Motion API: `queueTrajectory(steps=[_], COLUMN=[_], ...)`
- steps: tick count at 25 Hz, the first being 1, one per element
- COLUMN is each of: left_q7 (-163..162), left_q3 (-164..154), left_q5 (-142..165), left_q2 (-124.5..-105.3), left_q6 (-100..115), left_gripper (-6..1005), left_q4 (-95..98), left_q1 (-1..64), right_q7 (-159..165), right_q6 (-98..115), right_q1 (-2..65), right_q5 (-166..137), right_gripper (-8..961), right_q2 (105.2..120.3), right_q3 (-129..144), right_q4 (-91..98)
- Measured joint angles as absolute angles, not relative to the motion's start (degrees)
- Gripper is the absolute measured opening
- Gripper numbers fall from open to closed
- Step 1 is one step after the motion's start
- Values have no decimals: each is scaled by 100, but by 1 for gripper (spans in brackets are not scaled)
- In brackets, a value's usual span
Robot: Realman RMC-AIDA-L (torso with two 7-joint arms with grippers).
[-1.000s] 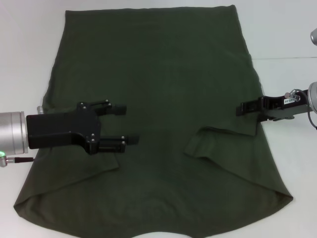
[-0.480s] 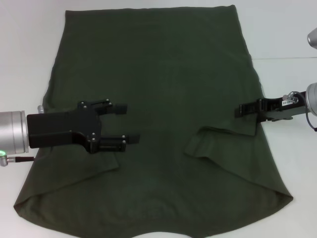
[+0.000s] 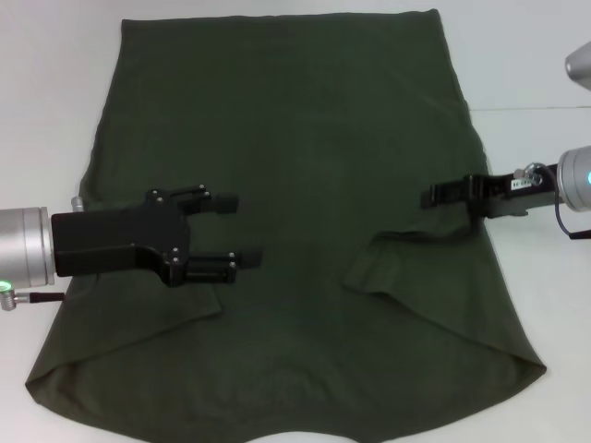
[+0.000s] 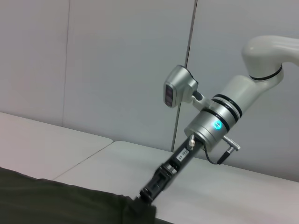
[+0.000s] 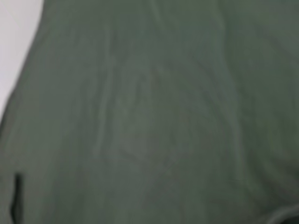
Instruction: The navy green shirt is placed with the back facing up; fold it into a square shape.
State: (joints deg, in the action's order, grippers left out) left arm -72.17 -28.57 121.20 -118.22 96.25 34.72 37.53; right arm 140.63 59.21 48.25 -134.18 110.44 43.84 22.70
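The navy green shirt (image 3: 295,138) lies spread flat on the white table (image 3: 46,111), plain side up. Its right sleeve (image 3: 369,268) is folded inward. My left gripper (image 3: 242,229) hovers open over the shirt's left part with nothing between its fingers. My right gripper (image 3: 430,196) reaches in from the right and is open over the shirt's right edge, with a lifted fold (image 3: 452,236) of cloth just below it. In the left wrist view the right gripper (image 4: 148,192) meets the bunched shirt (image 4: 56,205) edge. The right wrist view shows mostly shirt cloth (image 5: 149,112).
Bare white table (image 3: 536,83) borders the shirt at the left, right and far sides. The shirt's near end runs to the bottom of the head view. A grey wall (image 4: 93,70) stands behind the table.
My right gripper has moved left and slightly farther away. The left gripper has stayed put.
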Motion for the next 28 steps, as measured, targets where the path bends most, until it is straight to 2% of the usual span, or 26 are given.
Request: queueTrajectory(steps=[6, 17, 22, 28], left_q7=[-7232, -7422, -8331, -10061], left_q3=[-2856, -2717, -2411, -2143], left_q5=[12127, 12068, 11803, 11869], left_q2=[-11821, -11817, -11720, -11476], left_q6=[9652, 9668, 9674, 9671], left_gripper=[861, 860, 861, 861], left_q4=[3472, 3466, 3490, 3846], left_q1=[3749, 3719, 3687, 3535], right_q7=[13938, 13393, 12853, 12569], right_q6=[5913, 5598, 6180, 7249], right_q1=[4788, 4815, 4561, 4318], right_q5=[-12781, -11979, -11317, -11160], right_gripper=[841, 841, 841, 842], right_q2=[10998, 11037, 10916, 10562], right_q3=[4378, 4359, 4253, 4232], right_q4=[2276, 2395, 2708, 2984])
